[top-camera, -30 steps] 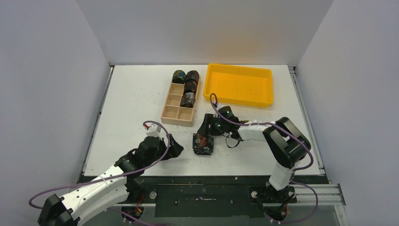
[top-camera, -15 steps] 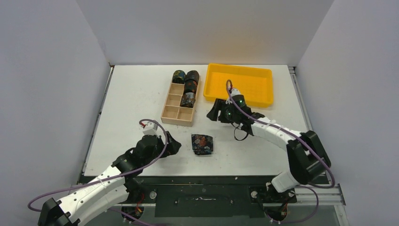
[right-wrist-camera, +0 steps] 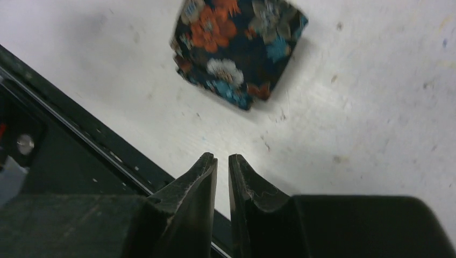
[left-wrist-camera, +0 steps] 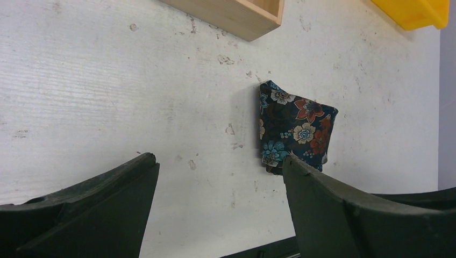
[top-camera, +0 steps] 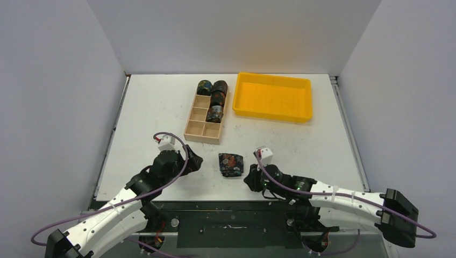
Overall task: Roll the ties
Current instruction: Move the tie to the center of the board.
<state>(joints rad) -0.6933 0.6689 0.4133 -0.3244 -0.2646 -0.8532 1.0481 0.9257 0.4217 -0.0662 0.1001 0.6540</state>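
A folded dark floral tie [top-camera: 232, 164] lies on the white table between my two grippers; it also shows in the left wrist view [left-wrist-camera: 294, 129] and the right wrist view [right-wrist-camera: 237, 45]. My left gripper [top-camera: 194, 161] is open and empty, just left of the tie. My right gripper [top-camera: 249, 181] is shut and empty, low near the table's front edge, just right of and nearer than the tie. Four rolled ties [top-camera: 216, 100] sit at the far end of the wooden compartment box [top-camera: 202, 131].
A yellow plastic tray [top-camera: 273, 97] stands at the back right of the box. The black frame of the table's front edge [right-wrist-camera: 80, 134] runs close under my right gripper. Grey walls enclose the table on three sides.
My right arm has moved away from the folded tie, swung from near the tray back to the front edge and shut its jaws. My left gripper has shifted slightly away from me.
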